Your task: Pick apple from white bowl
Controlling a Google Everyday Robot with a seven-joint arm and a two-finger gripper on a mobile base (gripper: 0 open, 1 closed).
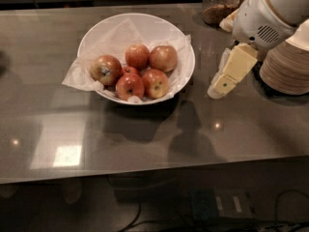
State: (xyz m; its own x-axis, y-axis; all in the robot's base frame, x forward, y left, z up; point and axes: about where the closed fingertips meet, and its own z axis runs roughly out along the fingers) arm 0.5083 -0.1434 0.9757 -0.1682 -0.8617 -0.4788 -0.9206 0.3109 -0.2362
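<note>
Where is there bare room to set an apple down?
Bare: the glossy grey countertop in front of the white paper-lined bowl and left of it. Crowded: the right, where the gripper hangs between bowl and stacked beige paper bowls, glass jar behind.

A glass jar (218, 6) (brown contents) stands on the grey counter (145, 144) near stacked paper bowls (285, 69).

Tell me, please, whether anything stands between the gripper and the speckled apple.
Yes: the gripper hovers right of the white bowl; the speckled apple lies at its left side, with brighter red apples between. Nothing covers it.
</note>
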